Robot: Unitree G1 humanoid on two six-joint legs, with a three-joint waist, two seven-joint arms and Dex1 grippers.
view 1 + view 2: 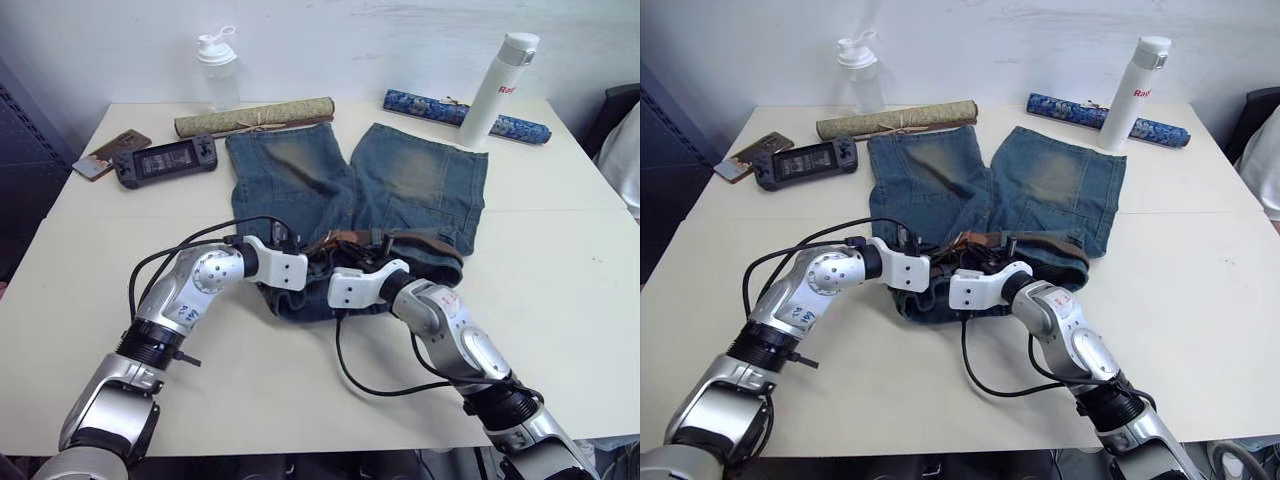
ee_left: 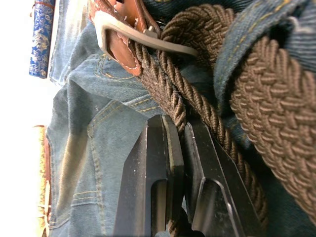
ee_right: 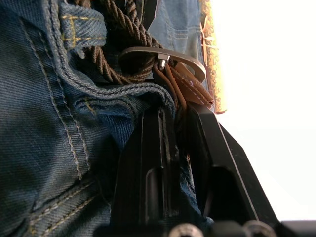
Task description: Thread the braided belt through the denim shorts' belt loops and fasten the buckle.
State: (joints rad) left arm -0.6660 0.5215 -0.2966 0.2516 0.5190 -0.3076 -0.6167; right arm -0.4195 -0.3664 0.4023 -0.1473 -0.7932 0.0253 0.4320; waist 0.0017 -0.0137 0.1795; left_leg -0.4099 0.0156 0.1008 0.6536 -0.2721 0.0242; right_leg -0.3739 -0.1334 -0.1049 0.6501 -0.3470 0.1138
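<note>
Braided belt (image 2: pixel 170 81) — pinched between left fingers (image 2: pixel 153 163).

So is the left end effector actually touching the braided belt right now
Touching. The left wrist view shows the left end effector with its two black fingers closed on the braided belt, the strap pinched between them just below the buckle.

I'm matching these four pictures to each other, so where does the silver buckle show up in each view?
Left eye view: the buckle lies at the waistband, just beyond the two grippers.
Right eye view: buckle, same spot.
Left wrist view: buckle, beyond the fingertips.
Right wrist view: buckle, beyond the fingertips.
Shared landmark: the rolled tan mat.
</note>
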